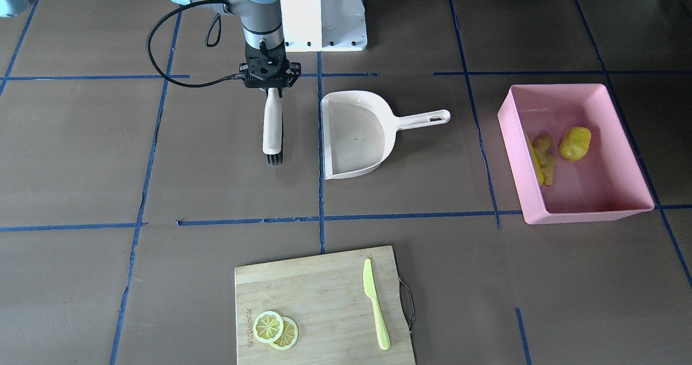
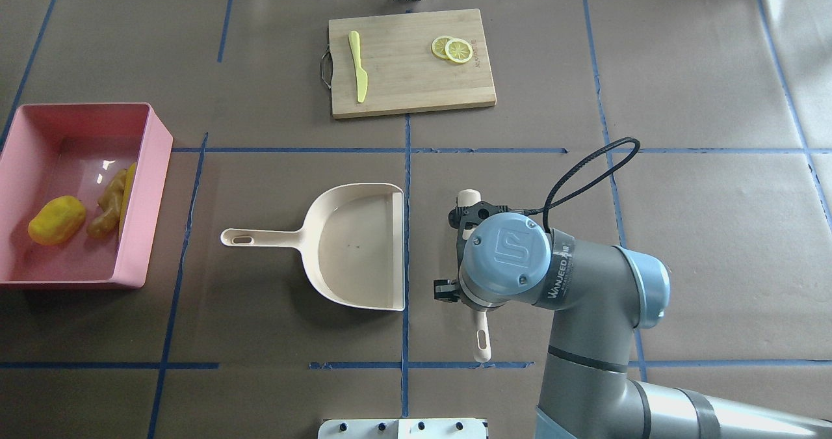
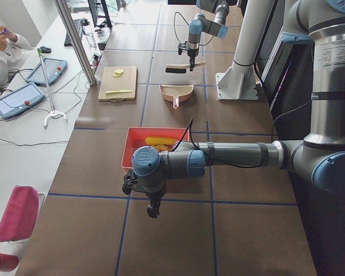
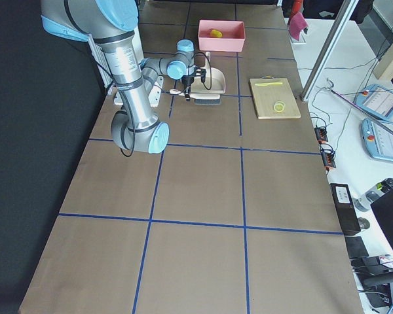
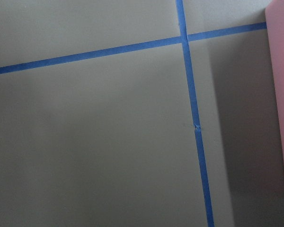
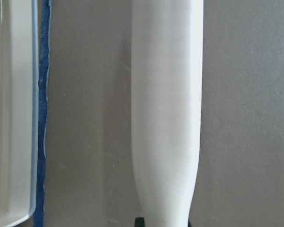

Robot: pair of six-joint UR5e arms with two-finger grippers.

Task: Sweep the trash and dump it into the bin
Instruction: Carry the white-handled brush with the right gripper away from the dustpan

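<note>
Three pieces of trash [image 2: 104,218], corn cob [image 2: 127,195], ginger root [image 2: 114,195] and yellow fruit [image 2: 56,220], were seen in the bin [image 2: 147,218] at 9 o'clock from the empty dustpan [image 2: 354,250], so only setting down the brush [image 1: 272,124] pinched by the right gripper [image 1: 272,86] was judged left; the left gripper's [image 3: 152,211] state could not be told.

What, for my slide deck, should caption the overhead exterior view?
Right pincer holds the brush beside the empty dustpan; the trash lies in the pink bin.

Lemon slices [image 1: 276,330], green knife [image 1: 375,304] on cutting board [image 1: 319,294]
</note>
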